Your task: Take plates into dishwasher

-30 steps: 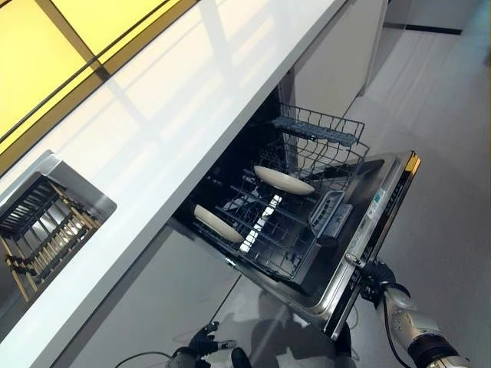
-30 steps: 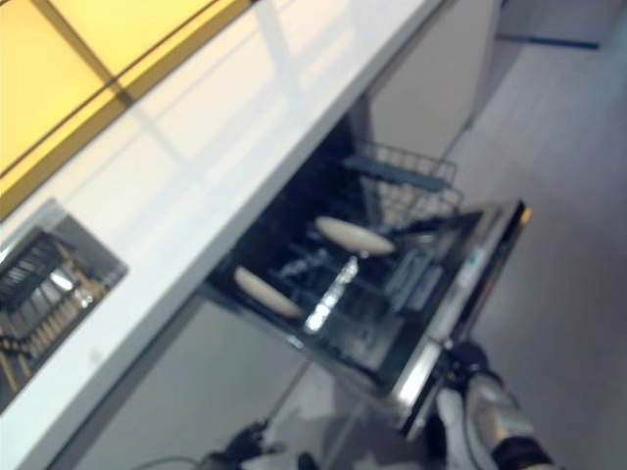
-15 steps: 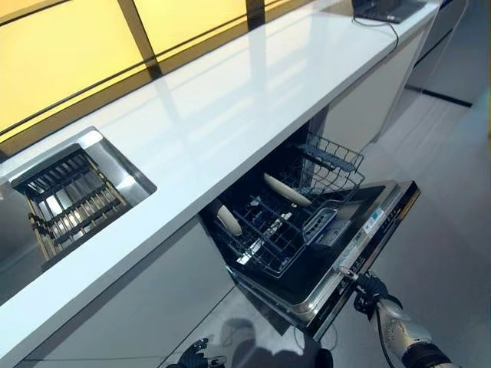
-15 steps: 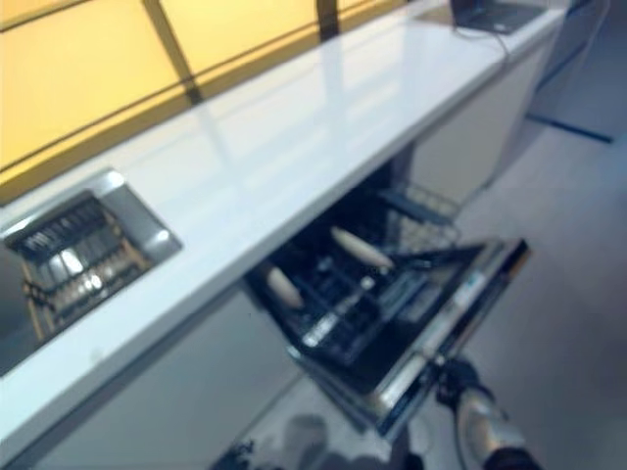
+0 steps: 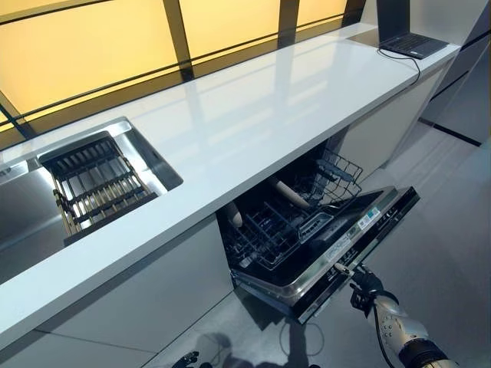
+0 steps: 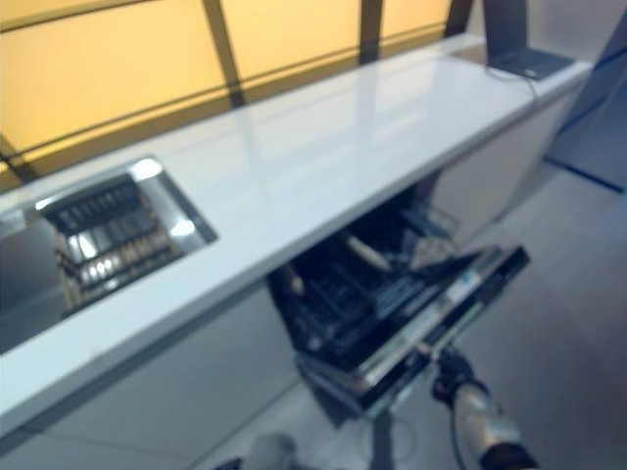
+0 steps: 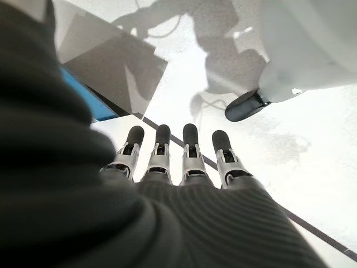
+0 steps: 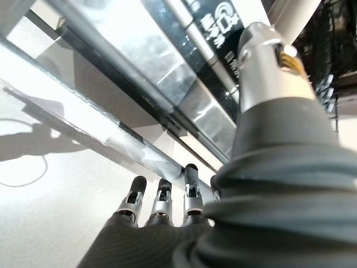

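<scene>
The dishwasher (image 5: 307, 230) stands open under the white counter, its door (image 5: 368, 222) tilted partly up. Two pale plates stand in the lower rack (image 5: 268, 230): one at the back (image 5: 289, 193), one at the left (image 5: 234, 217), half hidden by the counter edge. My right hand (image 5: 365, 284) is under the door's front edge with straight fingers (image 8: 162, 195) and the thumb (image 8: 273, 72) up against the edge (image 8: 167, 72); it holds nothing. My left hand (image 7: 178, 162) hangs low over the floor, fingers straight and empty; it shows at the bottom of the left eye view (image 5: 186, 359).
The white counter (image 5: 253, 107) runs across the view. A steel sink (image 5: 31, 199) with a slatted drying rack (image 5: 96, 180) is at its left. A laptop (image 5: 414, 44) lies at its far right end. A raised wire shelf (image 5: 337, 169) stands at the rack's right.
The camera has moved up and back, so more counter and the sink show. My right hand has stayed at the door's front edge, and the door looks tilted further up.
</scene>
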Robot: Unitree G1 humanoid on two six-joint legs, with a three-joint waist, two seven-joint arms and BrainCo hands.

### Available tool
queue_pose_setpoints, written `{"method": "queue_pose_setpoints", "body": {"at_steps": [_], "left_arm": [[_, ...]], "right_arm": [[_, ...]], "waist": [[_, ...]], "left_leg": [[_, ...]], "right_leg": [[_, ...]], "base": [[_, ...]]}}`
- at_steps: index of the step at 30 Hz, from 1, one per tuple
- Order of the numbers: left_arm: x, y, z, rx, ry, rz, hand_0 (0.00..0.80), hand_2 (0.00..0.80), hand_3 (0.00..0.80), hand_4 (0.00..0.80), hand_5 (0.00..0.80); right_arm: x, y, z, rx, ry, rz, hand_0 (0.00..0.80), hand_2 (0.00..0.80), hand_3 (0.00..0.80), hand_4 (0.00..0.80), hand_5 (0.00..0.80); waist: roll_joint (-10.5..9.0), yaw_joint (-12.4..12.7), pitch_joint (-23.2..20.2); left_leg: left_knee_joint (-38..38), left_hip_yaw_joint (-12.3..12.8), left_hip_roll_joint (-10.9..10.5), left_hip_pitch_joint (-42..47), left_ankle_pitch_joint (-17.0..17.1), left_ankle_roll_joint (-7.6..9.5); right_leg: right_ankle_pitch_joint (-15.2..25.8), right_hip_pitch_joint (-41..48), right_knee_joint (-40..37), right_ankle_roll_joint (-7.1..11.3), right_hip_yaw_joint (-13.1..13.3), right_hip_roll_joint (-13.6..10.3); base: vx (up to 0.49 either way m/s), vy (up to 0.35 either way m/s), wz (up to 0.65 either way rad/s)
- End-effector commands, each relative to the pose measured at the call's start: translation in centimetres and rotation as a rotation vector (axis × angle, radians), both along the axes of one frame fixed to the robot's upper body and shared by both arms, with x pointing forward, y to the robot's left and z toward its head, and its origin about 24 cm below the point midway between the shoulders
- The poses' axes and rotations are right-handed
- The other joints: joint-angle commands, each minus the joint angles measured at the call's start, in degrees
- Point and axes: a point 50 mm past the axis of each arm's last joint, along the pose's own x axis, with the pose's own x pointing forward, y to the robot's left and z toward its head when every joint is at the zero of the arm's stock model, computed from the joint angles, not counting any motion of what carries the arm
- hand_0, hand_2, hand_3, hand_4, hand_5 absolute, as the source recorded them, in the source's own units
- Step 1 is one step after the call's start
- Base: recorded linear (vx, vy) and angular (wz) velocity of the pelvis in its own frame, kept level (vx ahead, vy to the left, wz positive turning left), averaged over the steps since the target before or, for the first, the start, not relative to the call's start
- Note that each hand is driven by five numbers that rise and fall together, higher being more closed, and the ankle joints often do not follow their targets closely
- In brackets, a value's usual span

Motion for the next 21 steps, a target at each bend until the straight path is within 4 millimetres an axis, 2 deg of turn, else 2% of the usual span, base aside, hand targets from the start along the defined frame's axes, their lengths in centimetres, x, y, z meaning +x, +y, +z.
{"method": "queue_pose_setpoints", "body": {"at_steps": [1,11,15,21], "left_arm": [[2.8,0.7,1.8,0.057,-0.088,-0.054,0.000,0.000,0.000,0.000,0.000],[4.1,2.0,3.0,0.104,-0.140,-0.019,0.000,0.000,0.000,0.000,0.000],[3.5,2.9,2.7,0.123,-0.112,-0.009,0.000,0.000,0.000,0.000,0.000],[2.2,3.8,2.2,0.138,-0.073,-0.002,0.000,0.000,0.000,0.000,0.000]], "right_arm": [[6.8,8.1,13.3,0.103,-0.523,0.326,0.000,0.000,0.000,0.000,0.000],[7.0,8.3,17.1,-0.019,-0.698,0.353,0.000,0.000,0.000,0.000,0.000],[6.9,8.5,18.5,-0.067,-0.775,0.372,0.000,0.000,0.000,0.000,0.000],[6.4,8.8,20.4,-0.009,-0.905,0.395,0.000,0.000,0.000,0.000,0.000]], "waist": [[-0.82,6.43,2.02],[-2.51,8.35,2.59],[-2.96,8.92,2.15],[-3.73,9.99,1.66]], "left_leg": [[2.28,1.47,-6.17,0.56,-6.52,6.79],[2.37,0.31,-6.66,-0.08,-7.43,7.64],[2.59,-0.22,-6.71,0.41,-7.96,7.96],[3.54,-0.58,-6.29,0.82,-8.79,8.17]], "right_leg": [[-2.13,-1.73,14.11,2.21,1.95,-5.23],[0.75,-1.63,15.21,3.08,0.90,-6.50],[1.26,-1.59,16.39,3.32,0.60,-6.85],[1.09,-0.54,16.82,3.41,-0.28,-7.08]], "base": [[0.034,0.009,0.06],[0.023,-0.013,0.13],[0.062,-0.025,0.17],[0.068,-0.052,0.30]]}}
